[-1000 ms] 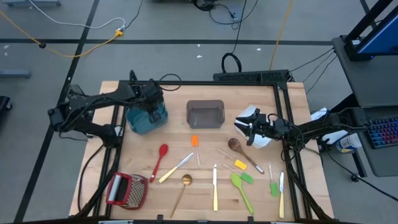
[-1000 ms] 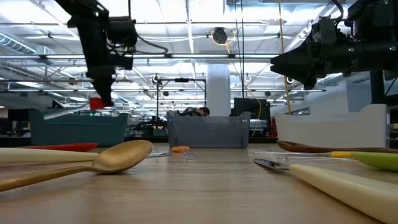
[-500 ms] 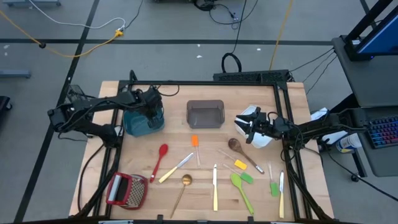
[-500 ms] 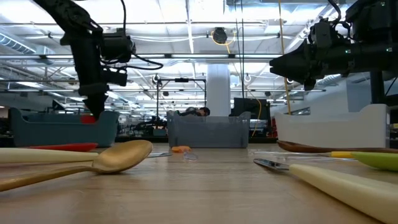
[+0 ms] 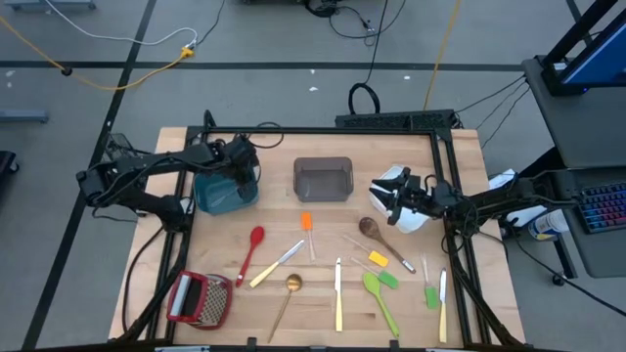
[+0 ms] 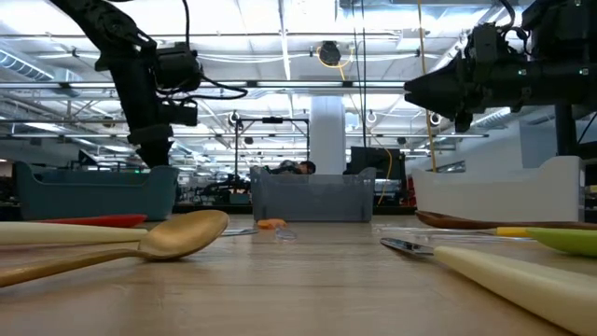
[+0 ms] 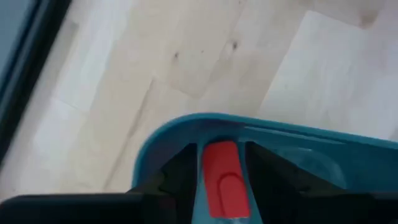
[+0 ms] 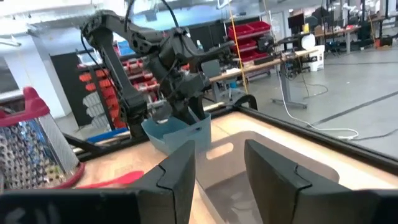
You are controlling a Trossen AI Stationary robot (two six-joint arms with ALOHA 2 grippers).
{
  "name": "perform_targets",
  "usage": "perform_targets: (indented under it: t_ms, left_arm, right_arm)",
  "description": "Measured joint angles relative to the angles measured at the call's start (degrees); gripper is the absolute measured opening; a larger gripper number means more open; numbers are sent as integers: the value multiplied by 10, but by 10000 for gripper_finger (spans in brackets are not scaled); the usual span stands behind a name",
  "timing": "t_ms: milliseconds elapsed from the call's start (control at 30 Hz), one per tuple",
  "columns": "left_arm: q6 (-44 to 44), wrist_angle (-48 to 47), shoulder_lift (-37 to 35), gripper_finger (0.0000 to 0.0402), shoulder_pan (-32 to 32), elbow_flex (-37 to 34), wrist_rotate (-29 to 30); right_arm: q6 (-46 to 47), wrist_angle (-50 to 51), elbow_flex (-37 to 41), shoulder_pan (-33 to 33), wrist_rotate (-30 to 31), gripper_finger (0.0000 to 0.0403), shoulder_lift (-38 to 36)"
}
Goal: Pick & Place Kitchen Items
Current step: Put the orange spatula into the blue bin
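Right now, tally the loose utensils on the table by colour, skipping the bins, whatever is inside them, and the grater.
red spoon: 1
orange spatula: 1
yellow spatula: 1
green utensils: 3
wooden spoon: 1
gold spoon: 1
cream knives: 3
Total: 11

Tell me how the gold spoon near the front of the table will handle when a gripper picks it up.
The gold spoon looks like shiny metal, so probably stiff and somewhat slippery. Its handle is thin and lies flat on the table, so pinching it may be fiddly. The rounded bowl could let it rock or pivot if pushed.
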State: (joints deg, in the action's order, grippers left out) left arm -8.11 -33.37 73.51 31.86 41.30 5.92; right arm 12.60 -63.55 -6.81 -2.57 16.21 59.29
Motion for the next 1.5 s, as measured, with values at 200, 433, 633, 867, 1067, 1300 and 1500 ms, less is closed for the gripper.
perform_targets:
  t_ms: [200, 433, 633, 867, 1067, 1300, 1500]
  left_arm:
    - [55, -45, -6, 154, -6, 34, -2]
    - [122, -113, -22, 154, -38, 97, -8]
    - [211, -82, -50, 154, -89, 106, -84]
    - [324, 2, -44, 154, -194, 107, -126]
    - [322, 96, -4, 155, -273, 108, -120]
    - [303, 144, 52, 155, -320, 106, -118]
    - [370, 177, 81, 155, -323, 107, -82]
  right_arm:
    - [-17, 1, -49, 0, -26, 130, 17]
    - [-60, 8, -158, 0, -119, 130, 97]
    - [-82, 109, -239, 3, -120, 130, 155]
    - [-139, 105, -261, 7, -195, 130, 186]
    - [-168, 123, -261, 31, -193, 131, 186]
    - [-163, 130, -261, 58, -193, 130, 186]
    - [-115, 145, -261, 77, -193, 131, 186]
